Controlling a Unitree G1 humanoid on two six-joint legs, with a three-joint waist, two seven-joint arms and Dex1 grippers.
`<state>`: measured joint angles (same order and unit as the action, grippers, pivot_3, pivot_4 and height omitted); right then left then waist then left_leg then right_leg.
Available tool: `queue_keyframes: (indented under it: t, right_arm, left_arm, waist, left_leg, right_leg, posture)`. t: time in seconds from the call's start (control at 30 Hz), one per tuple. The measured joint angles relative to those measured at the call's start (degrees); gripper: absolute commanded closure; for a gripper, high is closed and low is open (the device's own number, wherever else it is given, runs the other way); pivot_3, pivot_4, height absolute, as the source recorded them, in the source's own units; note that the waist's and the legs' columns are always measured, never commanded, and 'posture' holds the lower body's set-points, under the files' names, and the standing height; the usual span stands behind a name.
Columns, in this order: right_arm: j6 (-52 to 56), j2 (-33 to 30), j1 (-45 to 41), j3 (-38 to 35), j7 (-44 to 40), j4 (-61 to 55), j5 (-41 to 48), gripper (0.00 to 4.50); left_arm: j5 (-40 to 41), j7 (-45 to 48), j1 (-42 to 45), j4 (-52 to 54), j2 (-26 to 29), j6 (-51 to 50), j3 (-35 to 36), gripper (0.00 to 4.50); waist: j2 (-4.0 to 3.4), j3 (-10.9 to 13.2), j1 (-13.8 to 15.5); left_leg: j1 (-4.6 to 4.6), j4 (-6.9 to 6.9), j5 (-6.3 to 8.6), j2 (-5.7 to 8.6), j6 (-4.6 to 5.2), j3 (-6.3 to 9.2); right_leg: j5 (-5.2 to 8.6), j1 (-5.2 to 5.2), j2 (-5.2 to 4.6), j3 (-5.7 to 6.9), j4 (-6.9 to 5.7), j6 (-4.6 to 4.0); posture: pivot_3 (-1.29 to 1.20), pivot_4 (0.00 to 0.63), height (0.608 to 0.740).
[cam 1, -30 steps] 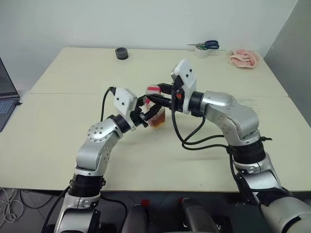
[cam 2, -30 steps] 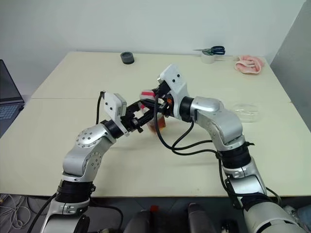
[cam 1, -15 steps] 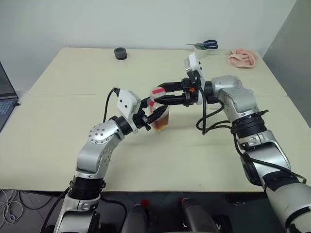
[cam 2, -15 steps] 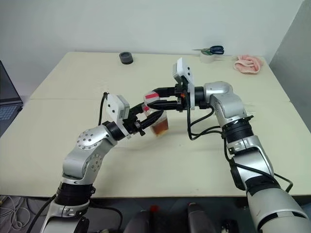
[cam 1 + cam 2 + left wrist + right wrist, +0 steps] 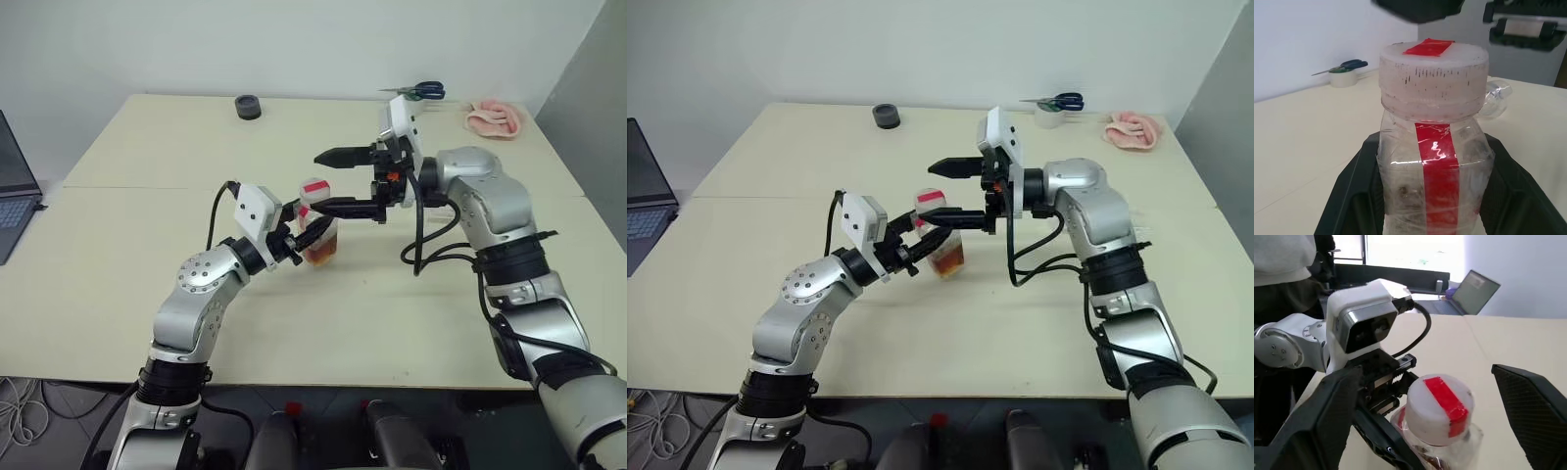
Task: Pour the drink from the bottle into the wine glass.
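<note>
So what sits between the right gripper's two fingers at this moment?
The bottle's capped top, seen in the right wrist view; the right gripper's fingers stand wide apart, clear of it, while the left gripper clamps the body.

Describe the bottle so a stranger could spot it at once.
Start at the cream table and look to its middle, where the two arms meet. There the left tool is shut on the bottle, a small clear one with amber drink low inside. Its pale cap and red label strip mark it out.
</note>
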<state>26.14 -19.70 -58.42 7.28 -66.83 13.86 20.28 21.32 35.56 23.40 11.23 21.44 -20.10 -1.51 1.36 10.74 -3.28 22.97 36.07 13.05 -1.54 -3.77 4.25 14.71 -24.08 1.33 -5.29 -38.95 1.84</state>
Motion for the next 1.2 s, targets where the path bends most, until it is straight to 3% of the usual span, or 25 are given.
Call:
queue_keyframes:
  t: [0.13, 0.33, 0.63, 1.17, 1.2]
  right_arm:
    - [9.82, -0.65, 4.08, -0.10, 10.75, -11.26, -1.29, 0.00]
    - [24.81, 0.62, 8.82, -1.49, 20.35, -24.85, 2.82, 0.00]
    - [32.05, 5.38, 8.82, -2.65, 33.56, -29.42, 3.74, 0.00]
    - [33.27, 6.72, 9.64, 0.08, 38.65, -30.12, 3.62, 0.00]
    - [33.27, 6.88, 9.64, 0.28, 38.82, -30.11, 3.61, 0.37]
  left_arm:
    - [-0.02, -0.02, 0.01, -0.14, -0.14, 0.01, -0.01, 2.50]
    - [-0.04, 0.00, 0.02, -0.23, -0.14, 0.01, -0.01, 2.50]
    - [-0.09, 0.05, 0.01, -0.54, -0.19, 0.13, 0.00, 2.51]
    - [-0.11, 0.06, -0.03, -0.63, -0.26, 0.28, -0.01, 2.53]
    - [-0.11, 0.03, -0.09, -0.63, -0.26, 0.28, -0.01, 2.53]
  waist:
    - [0.00, 0.00, -0.02]
    - [0.00, 0.00, -0.08]
    - [0.00, 0.00, -0.04]
    - [0.00, 0.00, -0.08]
    - [0.00, 0.00, -0.09]
  left_leg:
    - [-0.01, 0.00, 0.00, -0.02, 0.00, 0.02]
    - [0.00, 0.00, 0.00, -0.01, 0.00, 0.00]
    - [0.02, 0.00, 0.00, 0.00, 0.00, -0.01]
    - [0.01, 0.00, 0.00, -0.01, 0.00, -0.02]
    - [0.01, 0.00, 0.00, -0.01, 0.00, -0.02]
  right_leg:
    - [0.12, -0.01, 0.03, 0.01, -0.03, 0.19]
    - [0.15, -0.02, 0.02, -0.04, -0.03, 0.25]
    - [0.16, -0.01, 0.02, -0.03, 0.02, 0.27]
    - [0.16, -0.02, 0.04, -0.04, 0.01, 0.27]
    - [0.16, -0.02, 0.03, -0.04, 0.01, 0.27]
  posture:
    - [0.00, 0.150, 0.740]
    - [0.00, 0.150, 0.740]
    - [0.00, 0.150, 0.740]
    - [0.00, 0.150, 0.740]
    - [0.00, 0.150, 0.740]
